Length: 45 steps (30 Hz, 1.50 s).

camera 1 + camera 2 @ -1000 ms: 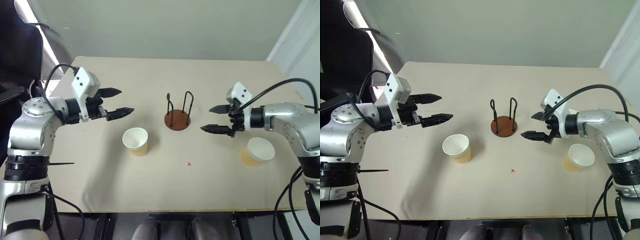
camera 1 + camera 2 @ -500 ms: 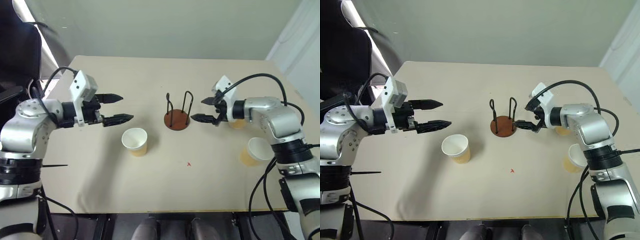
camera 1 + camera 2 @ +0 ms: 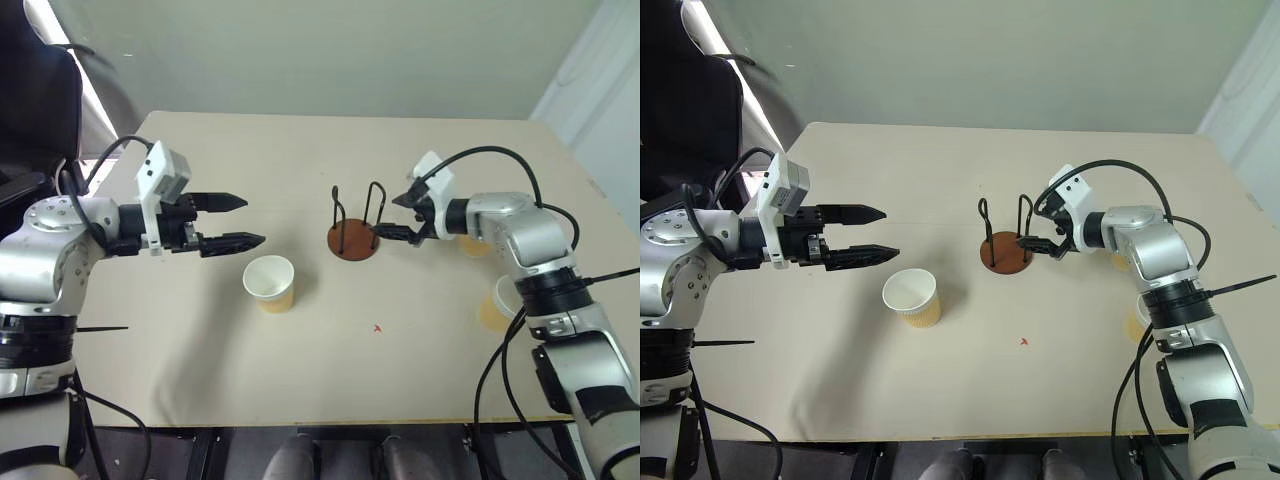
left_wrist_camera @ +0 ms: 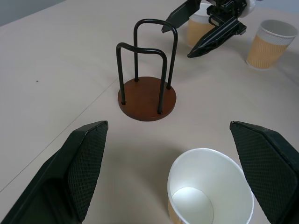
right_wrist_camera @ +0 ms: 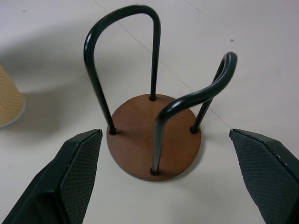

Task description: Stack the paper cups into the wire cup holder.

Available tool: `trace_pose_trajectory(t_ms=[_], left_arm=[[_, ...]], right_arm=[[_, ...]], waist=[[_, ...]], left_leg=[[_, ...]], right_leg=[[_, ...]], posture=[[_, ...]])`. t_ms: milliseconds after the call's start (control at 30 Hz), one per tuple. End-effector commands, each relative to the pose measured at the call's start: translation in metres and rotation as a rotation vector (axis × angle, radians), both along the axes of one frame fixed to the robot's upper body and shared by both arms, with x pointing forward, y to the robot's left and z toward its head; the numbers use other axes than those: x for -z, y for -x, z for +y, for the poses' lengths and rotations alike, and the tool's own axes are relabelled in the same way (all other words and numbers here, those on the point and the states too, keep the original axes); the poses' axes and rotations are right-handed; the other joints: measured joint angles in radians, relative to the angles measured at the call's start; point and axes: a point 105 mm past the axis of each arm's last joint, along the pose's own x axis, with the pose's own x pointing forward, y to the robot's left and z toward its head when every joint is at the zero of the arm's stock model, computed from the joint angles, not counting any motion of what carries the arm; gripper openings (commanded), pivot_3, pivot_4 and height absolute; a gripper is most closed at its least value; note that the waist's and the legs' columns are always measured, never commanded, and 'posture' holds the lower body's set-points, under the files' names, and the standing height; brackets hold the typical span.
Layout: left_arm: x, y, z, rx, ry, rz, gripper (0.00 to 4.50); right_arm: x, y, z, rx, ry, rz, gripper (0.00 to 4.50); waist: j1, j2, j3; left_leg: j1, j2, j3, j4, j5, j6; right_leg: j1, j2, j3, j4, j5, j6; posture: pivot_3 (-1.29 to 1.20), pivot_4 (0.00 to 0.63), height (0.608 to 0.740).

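Head views overlook the table [image 3: 300, 370]; both wrist views face the holder [image 5: 154, 140]

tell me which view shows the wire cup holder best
The right wrist view: the wire cup holder sits close, both loops and empty base clear. The left wrist view shows it farther off; the eye views show it small.

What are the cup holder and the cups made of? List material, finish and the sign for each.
Wire cup holder: the base looks like reddish-brown wood or a wood-look disc, matte; the loops look like bent metal rod, glossy black with highlights.
Paper cups: apparently paper, with a matte white inside, a rolled rim and a tan-yellow outside.
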Motion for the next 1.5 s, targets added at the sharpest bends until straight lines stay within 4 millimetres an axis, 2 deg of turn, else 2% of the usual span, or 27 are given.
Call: trace_pose_trajectory(t_ms=[33, 133, 200, 567, 833, 1000, 1133, 1267, 1500], left_arm=[[-0.014, 0.003, -0.002, 0.007, -0.015, -0.055, 4.5], [-0.014, 0.004, -0.002, 0.006, -0.017, -0.056, 4.5], [-0.014, 0.004, -0.002, 0.004, -0.017, -0.057, 4.5], [-0.013, 0.002, -0.002, -0.003, -0.018, -0.06, 4.5], [-0.016, 0.0, -0.002, 0.006, -0.025, -0.058, 4.5], [-0.016, 0.007, -0.012, 0.077, -0.055, -0.041, 4.5], [-0.017, 0.015, -0.024, 0.16, -0.094, -0.035, 4.5], [-0.019, 0.022, -0.039, 0.25, -0.116, -0.031, 4.5], [-0.018, 0.035, -0.067, 0.406, -0.119, 0.004, 4.5]], right_arm=[[-0.017, -0.006, 0.006, 0.014, -0.015, -0.066, 4.48], [-0.017, -0.007, 0.009, 0.017, -0.02, -0.061, 4.48], [-0.016, -0.006, 0.012, 0.012, -0.028, -0.051, 3.93], [-0.011, -0.003, 0.017, 0.012, -0.051, -0.02, 0.01], [-0.023, 0.009, 0.001, 0.037, -0.11, 0.014, 0.01], [-0.034, 0.038, -0.011, -0.016, -0.066, 0.011, 0.01], [-0.039, 0.07, -0.018, -0.084, -0.007, -0.005, 0.01], [-0.036, 0.094, -0.02, -0.135, 0.033, 0.005, 0.01], [-0.021, 0.122, -0.019, -0.189, 0.055, 0.054, 0.01]], waist=[[-0.001, 0.0, 0.0], [0.001, 0.0, 0.0], [0.001, 0.0, 0.0], [0.001, 0.0, 0.0], [0.004, 0.0, 0.0], [0.005, 0.0, 0.0], [0.007, 0.0, 0.0], [0.005, 0.0, 0.0], [0.004, 0.0, 0.0]], left_leg=[[0.0, 0.0, 0.0, 0.0, 0.0, 0.0], [0.0, 0.0, 0.0, 0.0, 0.0, 0.0], [0.0, 0.0, 0.0, 0.0, 0.0, 0.0], [-0.001, 0.0, 0.0, 0.0, 0.0, 0.0], [-0.002, 0.0, -0.001, 0.0, 0.0, -0.001], [-0.004, 0.0, -0.001, 0.0, 0.0, -0.001], [-0.004, 0.0, -0.001, 0.0, 0.0, -0.001], [-0.004, 0.0, -0.001, 0.0, 0.0, -0.001], [-0.002, 0.0, -0.001, 0.0, 0.001, -0.001]], right_leg=[[0.0, 0.0, 0.0, 0.0, 0.0, 0.0], [0.0, 0.0, 0.0, 0.0, 0.0, 0.0], [0.0, 0.0, 0.0, 0.0, 0.0, 0.0], [0.0, 0.0, 0.0, 0.0, 0.0, 0.0], [0.0, 0.0, -0.001, 0.0, 0.0, 0.0], [-0.001, 0.0, -0.001, -0.001, 0.0, 0.0], [-0.001, 0.0, -0.001, -0.002, 0.0, 0.0], [-0.001, 0.0, -0.001, -0.002, 0.0, 0.0], [0.0, 0.0, 0.0, -0.002, 0.0, 0.0]], posture=[[0.0, 0.15, 0.74], [0.0, 0.15, 0.74], [0.0, 0.15, 0.74], [0.0, 0.15, 0.74], [0.0, 0.15, 0.74], [0.0, 0.15, 0.74], [0.0, 0.15, 0.74], [0.0, 0.15, 0.74], [0.0, 0.15, 0.74]])
